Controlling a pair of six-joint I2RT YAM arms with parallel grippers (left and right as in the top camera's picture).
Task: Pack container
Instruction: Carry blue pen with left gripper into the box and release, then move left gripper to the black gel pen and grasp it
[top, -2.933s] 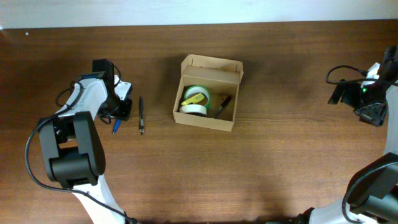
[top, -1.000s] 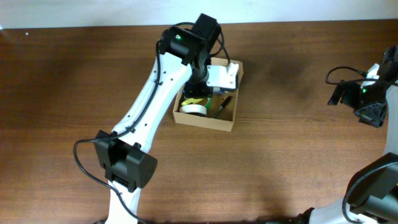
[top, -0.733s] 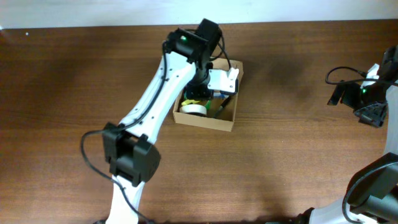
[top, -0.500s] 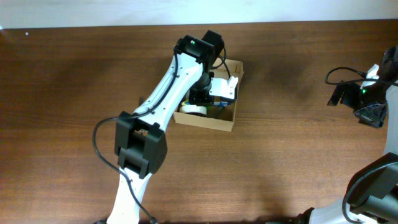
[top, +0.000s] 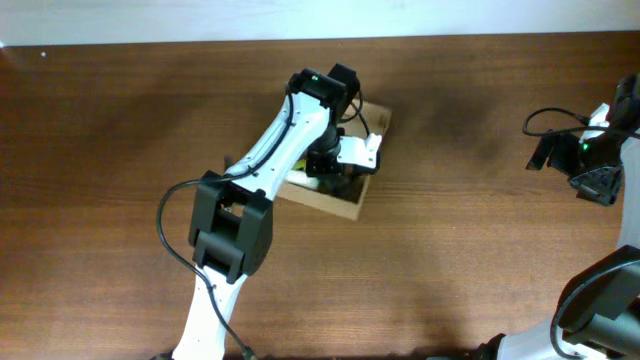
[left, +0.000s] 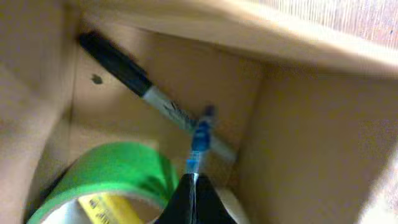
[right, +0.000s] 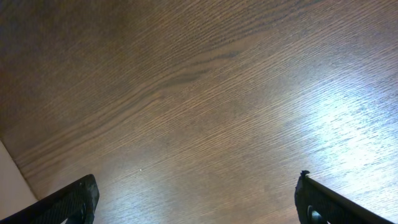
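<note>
The tan cardboard container (top: 338, 203) sits mid-table, mostly hidden under my left arm. My left gripper (top: 338, 163) reaches down into it, shut on a blue pen (left: 199, 138) whose tip points at the box's inner corner. In the left wrist view the gripper (left: 191, 200) is above a green tape roll (left: 102, 173) with a yellow item (left: 99, 209) in its hole. A black and silver marker (left: 140, 87) lies on the box floor (left: 106, 112). My right gripper (right: 196, 199) is open and empty over bare wood, also seen at the far right in the overhead view (top: 598, 182).
The box's inner wall (left: 311, 130) stands close on the right of the pen. The box lid flap (top: 378, 115) points toward the table's far edge. A black cable (top: 545, 118) loops by the right arm.
My left arm has swung from the table's left to the container with the blue pen and lowered into it. The box has turned slightly. The right arm has not moved.
</note>
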